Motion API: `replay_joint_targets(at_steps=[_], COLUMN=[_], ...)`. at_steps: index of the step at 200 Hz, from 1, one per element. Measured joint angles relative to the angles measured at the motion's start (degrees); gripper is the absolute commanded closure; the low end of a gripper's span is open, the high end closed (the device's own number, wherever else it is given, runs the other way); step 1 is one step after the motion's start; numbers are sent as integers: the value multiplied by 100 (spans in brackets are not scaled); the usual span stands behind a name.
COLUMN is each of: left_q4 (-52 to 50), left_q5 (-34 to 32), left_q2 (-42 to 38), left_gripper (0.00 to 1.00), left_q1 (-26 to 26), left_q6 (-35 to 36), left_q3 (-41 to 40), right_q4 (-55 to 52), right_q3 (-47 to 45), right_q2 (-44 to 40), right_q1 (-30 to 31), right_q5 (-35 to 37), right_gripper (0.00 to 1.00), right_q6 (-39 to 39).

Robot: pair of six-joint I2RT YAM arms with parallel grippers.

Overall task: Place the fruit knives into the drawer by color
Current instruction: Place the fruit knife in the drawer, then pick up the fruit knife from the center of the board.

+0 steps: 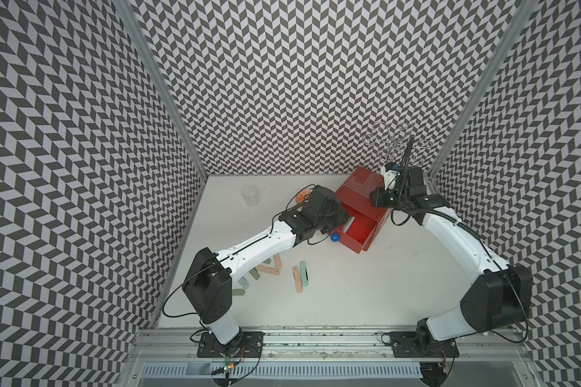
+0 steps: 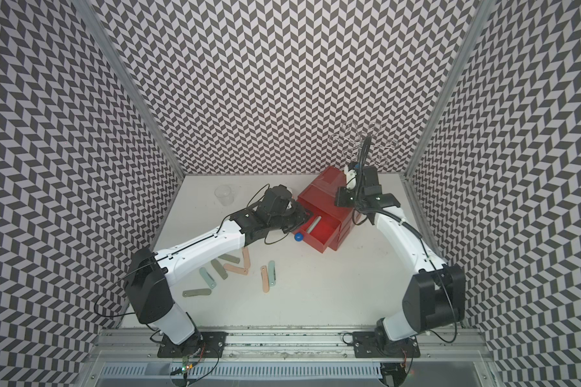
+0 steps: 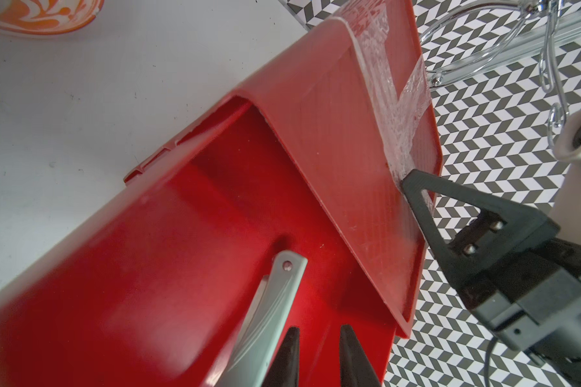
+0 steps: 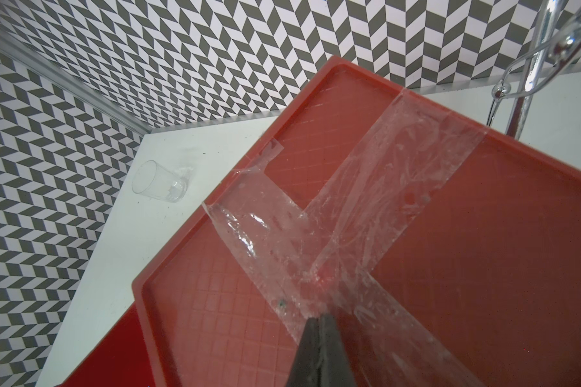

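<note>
My left gripper (image 3: 319, 336) over top drawer (image 3: 182, 251) pulled out of chest (image 3: 349, 167), jaws slightly parted, empty; pale knife (image 3: 272, 311) lies inside, beside them. Right gripper (image 4: 319, 323) closed, tip pressing chest top. Other knives (image 2: 236, 269) on table (image 2: 316, 301) before chest: likely light, stiff, slick; I'd pinch mid-length across edges.

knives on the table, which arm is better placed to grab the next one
Left. The left gripper stands open over the drawer, holding nothing, and the loose knives lie beside that arm. The right gripper rests shut on the chest top.
</note>
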Motion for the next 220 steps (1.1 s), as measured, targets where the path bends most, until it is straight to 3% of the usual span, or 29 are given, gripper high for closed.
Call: replay_joint_targets(at_steps=[44,108,138,169,220], left_q4=[-175,-1016,-1615,-2317,-2983], left_q5=[-74,-588,-894,-1187,-1193], left_q2=[76,192,-42,-518,-1615], left_gripper=[76,76,76,75,75], left_q1=[0,-35,-68,-74,-83], left_q6=[164,970,1381,1676,1749], left_q3=[343,2004,2247,1965,146], right_q4=[0,-4,-4,-15,-33], right_q3=[0,2,2,9,13], right_q2=[0,0,0,0,0], right_q1=[0,0,0,0,0], right_q5=[-9,-4,-2,9,46], right_gripper=[100,100,100,100,100], right_q6=[0,-2,-4,-11,-11])
